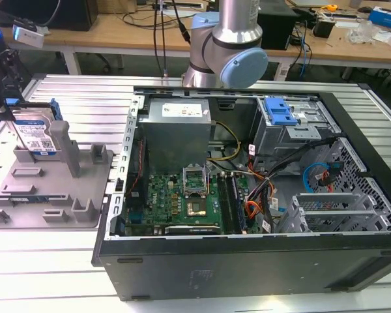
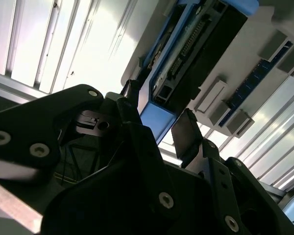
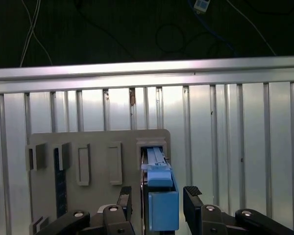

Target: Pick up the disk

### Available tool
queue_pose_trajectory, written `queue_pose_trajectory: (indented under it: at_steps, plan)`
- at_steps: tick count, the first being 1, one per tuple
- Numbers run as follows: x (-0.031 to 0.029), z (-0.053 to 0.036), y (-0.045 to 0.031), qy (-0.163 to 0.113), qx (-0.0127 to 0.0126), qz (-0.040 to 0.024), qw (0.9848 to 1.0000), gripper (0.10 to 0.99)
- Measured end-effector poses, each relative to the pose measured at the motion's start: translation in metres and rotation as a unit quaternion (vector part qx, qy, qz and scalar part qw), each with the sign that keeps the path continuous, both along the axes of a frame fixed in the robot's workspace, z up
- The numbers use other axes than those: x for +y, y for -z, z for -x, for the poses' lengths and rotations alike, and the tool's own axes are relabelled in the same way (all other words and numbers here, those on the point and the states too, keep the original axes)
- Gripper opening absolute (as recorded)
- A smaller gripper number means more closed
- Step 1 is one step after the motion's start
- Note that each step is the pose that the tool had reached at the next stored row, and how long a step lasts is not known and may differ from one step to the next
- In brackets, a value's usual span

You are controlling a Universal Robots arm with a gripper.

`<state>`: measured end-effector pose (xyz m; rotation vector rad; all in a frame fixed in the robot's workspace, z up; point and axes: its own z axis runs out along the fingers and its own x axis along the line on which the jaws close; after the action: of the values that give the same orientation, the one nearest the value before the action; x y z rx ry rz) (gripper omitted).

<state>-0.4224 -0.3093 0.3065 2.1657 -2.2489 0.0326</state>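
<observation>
Silver-and-blue, the disk [image 1: 36, 134] stands on edge in the grey fixture [image 1: 85, 189] at the exterior view's left; its thin upper end sits between the gripper's [image 3: 159, 193] 2 spread fingers [image 3: 193, 196], neither visibly touching.

**Exterior view:** a raised camera off the arm looks obliquely down across the open computer case [image 1: 247, 267] and the slatted table [image 1: 72, 91], toward the arm [image 1: 238, 32] and the benches [image 1: 117, 29] behind. The grey fixture [image 1: 58, 189] lies at the exterior view's left.

**First wrist view:** close, facing steeply down onto the fixture [image 3: 98, 147] past the gripper [image 3: 159, 192].

**Second wrist view:** closer still and tilted, sighting along the gripper [image 2: 159, 107].

All three views share the fixture, the upright disk [image 1: 36, 134] and the table.
</observation>
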Motion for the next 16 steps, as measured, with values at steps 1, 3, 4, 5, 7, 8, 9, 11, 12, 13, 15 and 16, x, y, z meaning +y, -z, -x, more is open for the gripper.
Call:
queue_pose_trajectory:
  at_steps: [1,3,4,5,7,8,9,11,12,13,15,16]
  plan:
    - [0.0000,0.0000,0.0009,0.000,0.0000,0.0000,1.0000,0.541]
    - [0.0000,0.0000,0.0017,0.000,0.0000,0.0000,1.0000,0.541]
    - [0.0000,0.0000,0.0021,0.000,0.0000,0.0000,1.0000,0.541]
    - [0.0000,0.0000,0.0024,0.000,0.0001,0.0000,1.0000,0.541]
    - [0.0000,0.0000,0.0030,0.000,0.0000,0.0000,1.0000,0.541]
    - [0.0000,0.0000,0.0033,0.000,0.0000,0.0000,1.0000,0.541]
    - [0.0000,0.0000,0.0035,0.000,0.0000,0.0000,1.0000,0.541]
    - [0.0000,0.0000,0.0042,0.000,0.0000,0.0000,1.0000,0.541]
    - [0.0000,0.0000,0.0046,0.000,0.0000,0.0000,1.0000,0.541]
    - [0.0000,0.0000,0.0050,0.000,0.0000,0.0000,1.0000,0.541]
    - [0.0000,0.0000,0.0057,0.000,0.0001,0.0000,1.0000,0.541]
    - [0.0000,0.0000,0.0060,0.000,0.0000,0.0000,1.0000,0.529]
